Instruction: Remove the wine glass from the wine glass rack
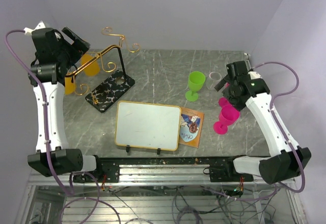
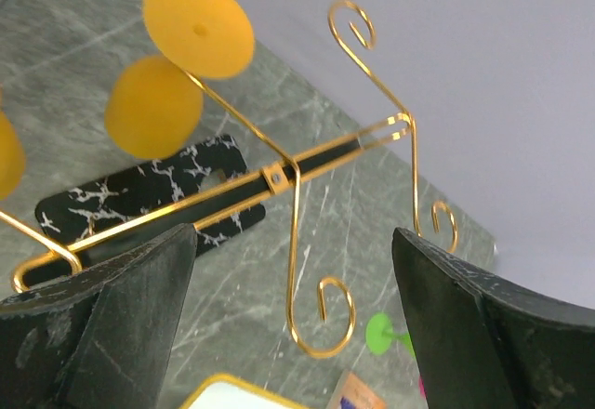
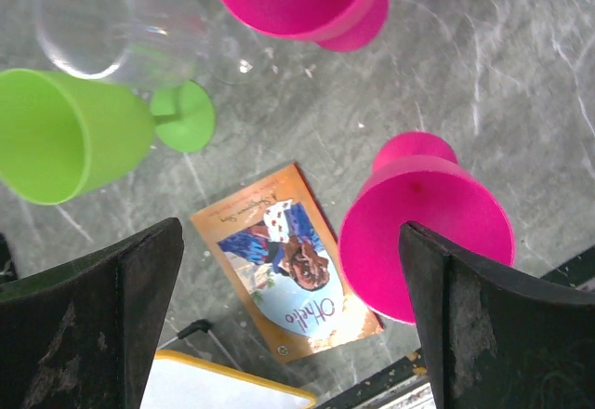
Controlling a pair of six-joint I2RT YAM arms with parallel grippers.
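The wine glass rack has a black white-veined base (image 1: 109, 92), a black upright loop and gold wire arms (image 1: 99, 56) ending in curls. A yellow wine glass (image 1: 90, 65) hangs upside down from one gold arm; a second yellow glass (image 1: 70, 85) hangs nearer the front left. In the left wrist view the first glass's foot (image 2: 197, 26) rests on the wire with its bowl (image 2: 153, 107) below. My left gripper (image 1: 81, 45) is open and empty, raised beside the rack's left arms, touching nothing. My right gripper (image 1: 224, 83) is open and empty above the pink glasses.
A green glass (image 1: 195, 84), a clear glass (image 1: 214, 76) and two pink glasses (image 1: 226, 118) stand at the right. A yellow-framed whiteboard (image 1: 147, 124) and an orange card (image 1: 192, 127) lie at the front middle. The back wall is close behind the rack.
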